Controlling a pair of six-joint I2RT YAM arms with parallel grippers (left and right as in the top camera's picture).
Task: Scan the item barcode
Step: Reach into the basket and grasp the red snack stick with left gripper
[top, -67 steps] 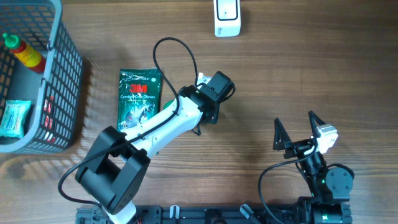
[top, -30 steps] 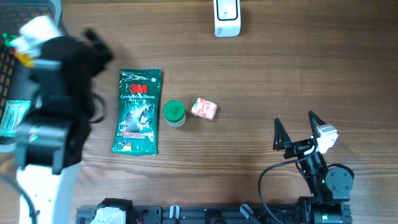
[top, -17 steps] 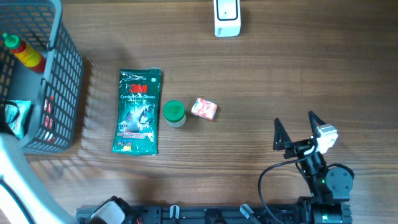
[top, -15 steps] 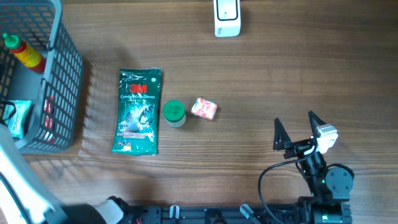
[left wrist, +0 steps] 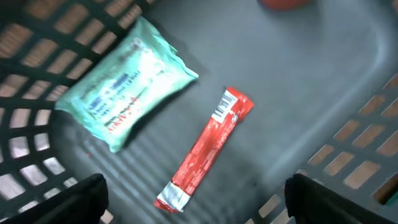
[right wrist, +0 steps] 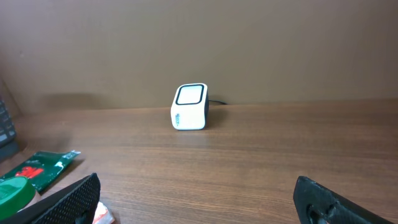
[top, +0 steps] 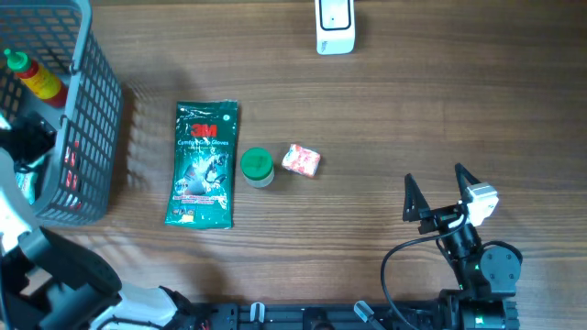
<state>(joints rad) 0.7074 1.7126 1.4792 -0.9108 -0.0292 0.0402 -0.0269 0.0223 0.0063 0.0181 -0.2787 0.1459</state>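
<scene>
Left arm down in basket, lining up on next item to scan.

Left fingers [left wrist: 68,202] spread wide and empty, inside the basket [top: 92,119] at the far-left corner of the bench [top: 413,110]. Red stick sachet [left wrist: 205,146] lies flat on the basket floor, below and between them, untouched. Its long axis is oblique to the finger line, with the barcode end away from the fingers. Teal pouch [left wrist: 127,81] lies just beside it. Left arm is far nearer. Right fingers [right wrist: 68,199] are open at the near-right corner, well apart from the basket. Scanner [top: 335,26] stands at the far edge. Judgement: wrist needs turning to close across the sachet's width.
</scene>
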